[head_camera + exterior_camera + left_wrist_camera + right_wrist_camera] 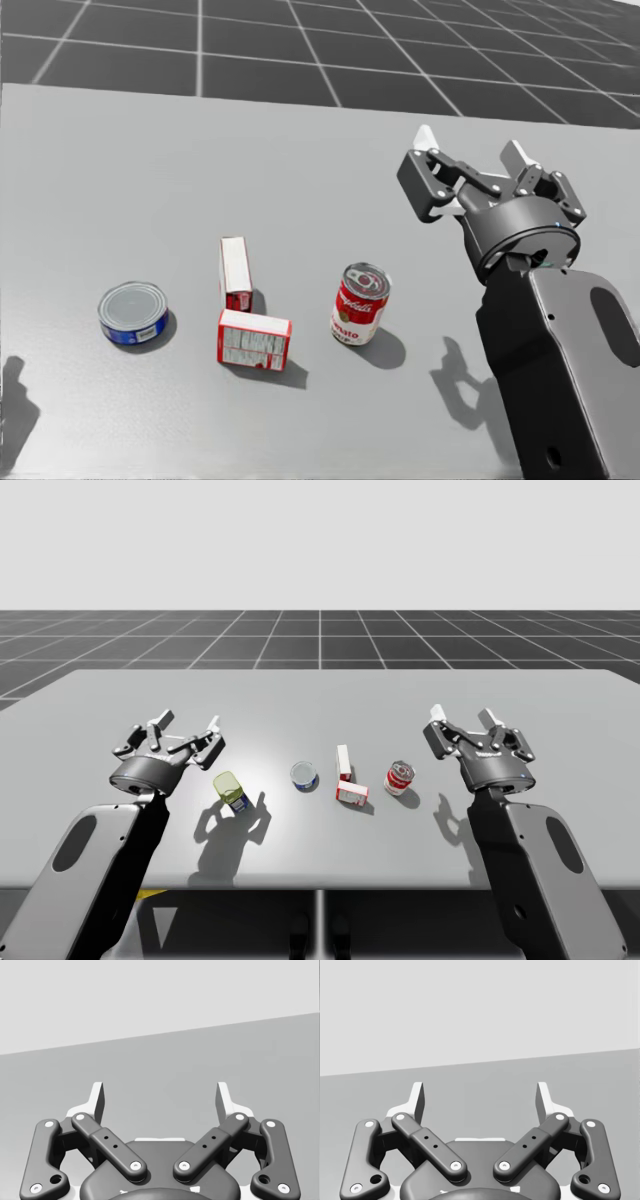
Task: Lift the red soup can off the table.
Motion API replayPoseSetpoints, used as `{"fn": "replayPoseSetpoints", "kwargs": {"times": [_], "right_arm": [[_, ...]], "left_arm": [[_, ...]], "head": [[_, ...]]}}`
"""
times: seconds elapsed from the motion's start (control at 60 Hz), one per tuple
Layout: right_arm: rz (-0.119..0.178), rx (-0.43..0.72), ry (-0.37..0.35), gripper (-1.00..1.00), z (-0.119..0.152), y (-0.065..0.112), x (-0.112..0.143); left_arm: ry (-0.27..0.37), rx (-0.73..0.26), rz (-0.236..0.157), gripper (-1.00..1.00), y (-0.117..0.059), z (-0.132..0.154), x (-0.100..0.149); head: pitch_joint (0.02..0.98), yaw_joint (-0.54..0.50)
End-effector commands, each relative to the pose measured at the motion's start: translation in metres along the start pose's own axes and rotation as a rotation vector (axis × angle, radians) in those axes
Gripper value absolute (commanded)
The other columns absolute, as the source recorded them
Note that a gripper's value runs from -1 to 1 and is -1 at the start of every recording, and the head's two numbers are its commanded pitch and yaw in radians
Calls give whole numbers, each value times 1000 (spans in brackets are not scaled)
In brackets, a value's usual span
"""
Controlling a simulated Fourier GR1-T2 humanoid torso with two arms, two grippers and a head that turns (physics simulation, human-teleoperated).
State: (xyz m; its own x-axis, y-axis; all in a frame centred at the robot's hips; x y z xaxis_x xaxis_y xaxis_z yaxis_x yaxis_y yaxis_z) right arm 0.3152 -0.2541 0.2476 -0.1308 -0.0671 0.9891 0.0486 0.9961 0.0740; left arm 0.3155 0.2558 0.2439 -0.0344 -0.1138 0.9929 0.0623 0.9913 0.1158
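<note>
High view: the red soup can (pixel 399 778) is seen upright on the table (pixel 560 710), right of the boxes (pixel 351 792); the right gripper (pixel 462 718) and left gripper (pixel 188 722) are spread wide, empty. Head view: the near box (pixel 254 340) could be knocked by a wide approach. Wrist views: nothing is held.

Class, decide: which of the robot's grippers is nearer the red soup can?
Right. The right gripper hangs just right of the red soup can; the left gripper hangs far to its left, past the blue can.

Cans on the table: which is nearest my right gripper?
The red soup can, upright; the flat blue can and the yellow-green can sit further left.
</note>
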Motion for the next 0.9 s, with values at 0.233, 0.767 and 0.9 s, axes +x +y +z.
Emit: {"fn": "replayPoseSetpoints", "kwargs": {"times": [0.233, 0.767, 0.9], "right_arm": [[-6, 32, 29, -1000, 6, 5, 8], [35, 361, 141, -1000, 108, 3, 5], [36, 394, 185, -1000, 121, 5, -12]], "left_arm": [[-1, -10, -4, -1000, -3, -1, 0], [2, -24, -6, -1000, -6, -1, 0], [-3, -25, -15, -1000, -6, -1, 0]], "head": [[787, -331], [790, -326], [795, -325]]}}
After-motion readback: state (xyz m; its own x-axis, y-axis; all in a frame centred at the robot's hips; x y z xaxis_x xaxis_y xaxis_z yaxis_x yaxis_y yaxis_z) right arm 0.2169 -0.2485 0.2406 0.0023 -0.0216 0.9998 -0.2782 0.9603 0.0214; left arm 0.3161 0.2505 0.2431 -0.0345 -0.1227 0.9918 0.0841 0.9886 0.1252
